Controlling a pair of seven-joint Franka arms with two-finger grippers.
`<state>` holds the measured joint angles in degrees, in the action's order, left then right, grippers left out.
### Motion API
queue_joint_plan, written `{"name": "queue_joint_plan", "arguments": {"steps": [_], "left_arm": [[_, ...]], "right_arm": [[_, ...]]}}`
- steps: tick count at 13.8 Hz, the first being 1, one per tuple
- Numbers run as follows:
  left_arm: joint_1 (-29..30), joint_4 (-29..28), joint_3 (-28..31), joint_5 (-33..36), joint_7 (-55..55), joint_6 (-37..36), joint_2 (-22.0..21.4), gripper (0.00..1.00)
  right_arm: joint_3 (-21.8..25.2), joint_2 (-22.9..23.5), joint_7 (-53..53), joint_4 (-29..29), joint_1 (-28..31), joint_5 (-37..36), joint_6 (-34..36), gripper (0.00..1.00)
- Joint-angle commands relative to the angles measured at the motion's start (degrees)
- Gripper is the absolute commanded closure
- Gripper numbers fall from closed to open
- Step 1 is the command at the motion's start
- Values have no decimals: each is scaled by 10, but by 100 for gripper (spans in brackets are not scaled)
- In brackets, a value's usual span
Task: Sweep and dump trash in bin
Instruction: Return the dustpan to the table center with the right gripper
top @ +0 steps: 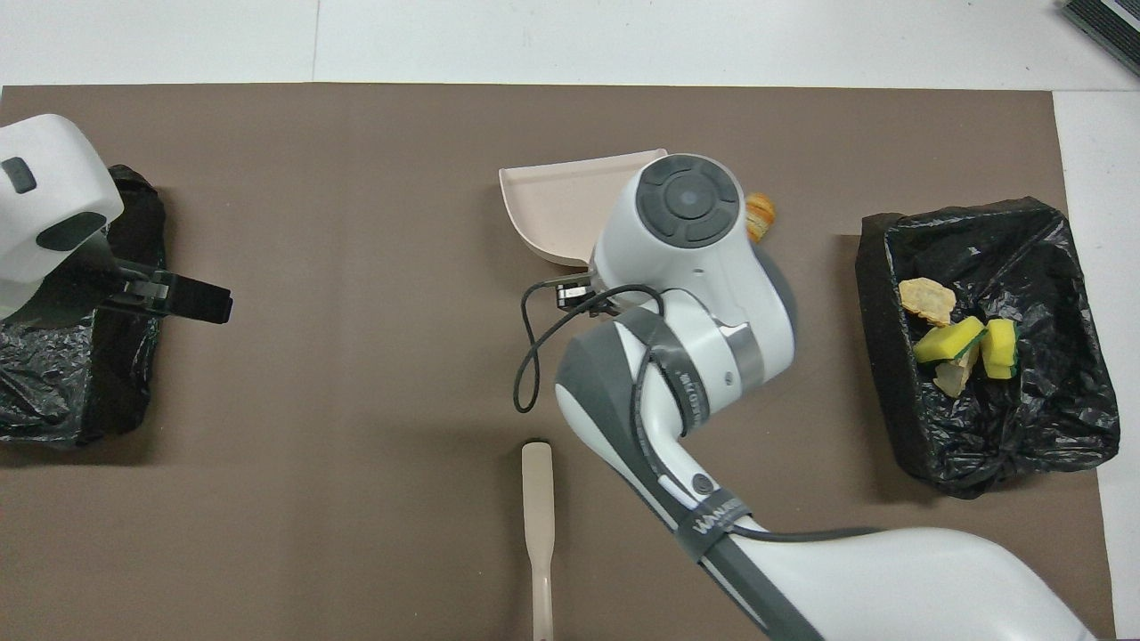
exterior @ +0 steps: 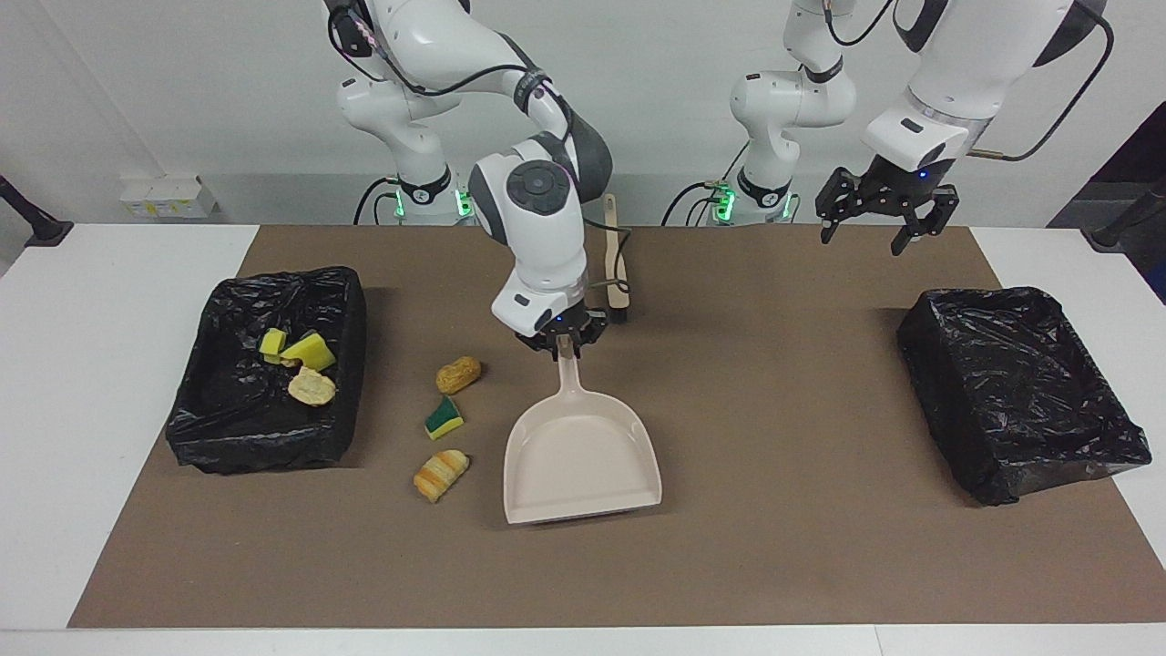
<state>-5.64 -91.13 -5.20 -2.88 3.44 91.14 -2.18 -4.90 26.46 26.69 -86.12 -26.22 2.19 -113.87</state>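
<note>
Meanwhile, the bag-lined bin at the right arm's end of the table is holding four scraps: yellow sponge chunks and pale bread-like pieces. A second bag-lined bin at the left arm's end is showing only black plastic. Both are sitting on a brown mat covering a white table before a pale wall. Three scraps are lying on the mat between the first bin and the dustpan: a bread piece, a green-faced sponge chunk and a striped bread piece. The right gripper is clenching the dustpan's handle, pan mouth pointing away from the robots. The hand brush is lying nearer the robots, partly covered by the right arm. The left gripper is hanging spread wide, holding nothing.
</note>
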Motion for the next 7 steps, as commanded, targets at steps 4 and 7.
{"name": "queue_joint_plan", "arguments": {"steps": [4, 7], "left_arm": [[8, 16, 0, 8, 21, -1, 10, 0], [8, 13, 20, 8, 40, 0, 8, 0]], "right_arm": [[2, 80, 49, 63, -20, 15, -40, 100], [2, 80, 49, 59, -23, 18, -40, 100]]}}
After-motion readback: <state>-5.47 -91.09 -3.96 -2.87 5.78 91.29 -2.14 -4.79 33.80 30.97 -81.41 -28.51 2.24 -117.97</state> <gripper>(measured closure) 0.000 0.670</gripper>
